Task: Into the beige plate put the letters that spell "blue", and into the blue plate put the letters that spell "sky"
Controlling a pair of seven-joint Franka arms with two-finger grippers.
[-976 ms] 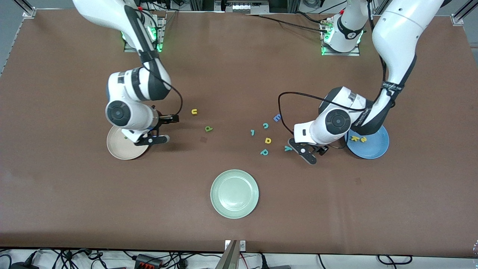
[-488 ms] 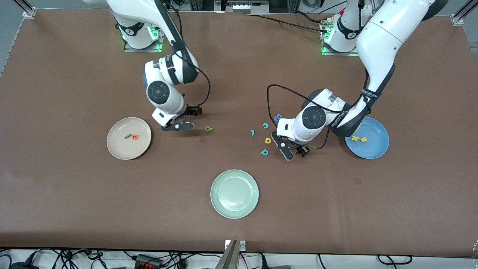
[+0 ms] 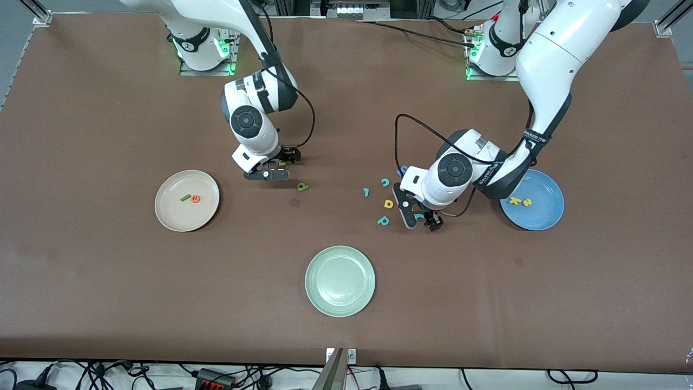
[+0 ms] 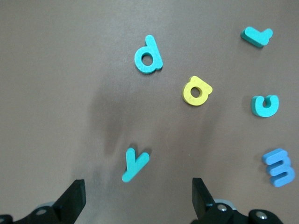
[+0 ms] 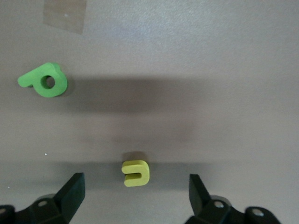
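The left gripper [image 3: 419, 217] hangs over the teal "y" [image 4: 135, 164], jaws wide and empty; the letter lies between them, long axis slanted. The right gripper [image 3: 273, 167] straddles the yellow "u" [image 5: 136, 173], jaws spread, nothing held.

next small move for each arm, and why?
Probably straight down, then close. The left pincer, open, hangs over the teal y; the right pincer, open, over the yellow u. Both letters lie loose on the table, between the fingers.
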